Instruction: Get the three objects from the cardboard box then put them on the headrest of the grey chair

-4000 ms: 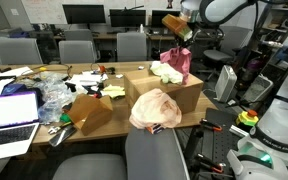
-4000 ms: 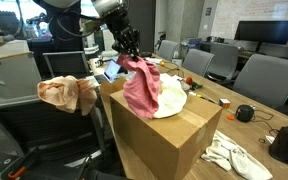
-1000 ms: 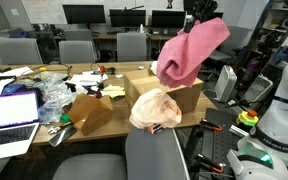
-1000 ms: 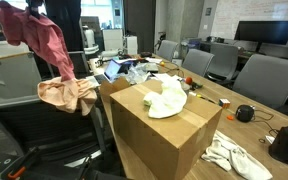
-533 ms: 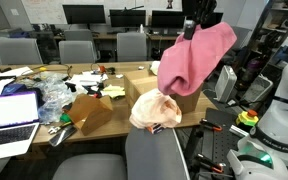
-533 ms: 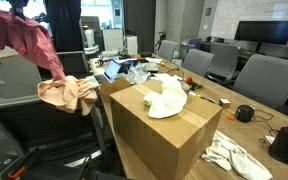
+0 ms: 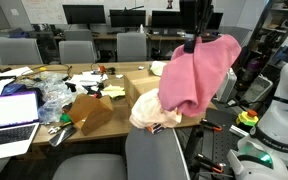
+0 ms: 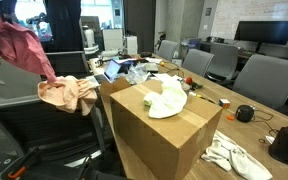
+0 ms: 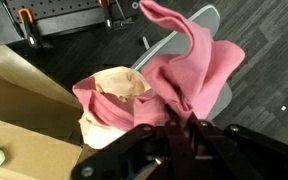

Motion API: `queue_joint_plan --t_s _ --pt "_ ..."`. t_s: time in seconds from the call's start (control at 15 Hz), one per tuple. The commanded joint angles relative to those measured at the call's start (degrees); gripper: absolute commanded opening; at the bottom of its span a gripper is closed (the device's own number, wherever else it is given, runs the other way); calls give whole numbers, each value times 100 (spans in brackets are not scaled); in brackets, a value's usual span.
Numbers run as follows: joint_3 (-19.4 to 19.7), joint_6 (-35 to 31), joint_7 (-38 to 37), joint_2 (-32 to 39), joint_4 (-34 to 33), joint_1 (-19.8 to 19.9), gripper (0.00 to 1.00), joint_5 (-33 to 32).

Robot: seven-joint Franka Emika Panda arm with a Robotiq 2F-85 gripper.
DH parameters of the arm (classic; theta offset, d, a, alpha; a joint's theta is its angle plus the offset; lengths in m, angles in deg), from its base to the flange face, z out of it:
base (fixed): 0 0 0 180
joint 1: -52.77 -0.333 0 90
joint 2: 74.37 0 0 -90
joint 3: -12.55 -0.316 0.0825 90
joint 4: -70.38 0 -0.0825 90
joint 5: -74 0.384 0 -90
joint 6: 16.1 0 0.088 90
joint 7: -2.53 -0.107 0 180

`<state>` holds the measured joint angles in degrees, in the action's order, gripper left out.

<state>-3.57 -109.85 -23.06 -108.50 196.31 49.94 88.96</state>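
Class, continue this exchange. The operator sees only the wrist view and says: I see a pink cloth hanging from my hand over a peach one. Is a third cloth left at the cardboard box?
Observer: Yes. In an exterior view a pale cloth lies on top of the cardboard box.
Operator: Is the peach one really on the chair?
Observer: Yes. In both exterior views the peach cloth drapes over the top of the grey chair.
Operator: Is there any other box I might confuse it with?
Observer: Yes. A smaller, darker box stands beside the big one.
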Motion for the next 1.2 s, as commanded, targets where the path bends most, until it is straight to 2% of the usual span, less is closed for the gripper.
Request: queue_joint_plan --t_s 0.0,0.47,1.13 --pt "-257 122 2 370 -412 -197 2 -307" --pt "-691 107 -34 987 -820 -517 2 -801" --pt "-715 59 -161 1599 -904 -789 2 -798"
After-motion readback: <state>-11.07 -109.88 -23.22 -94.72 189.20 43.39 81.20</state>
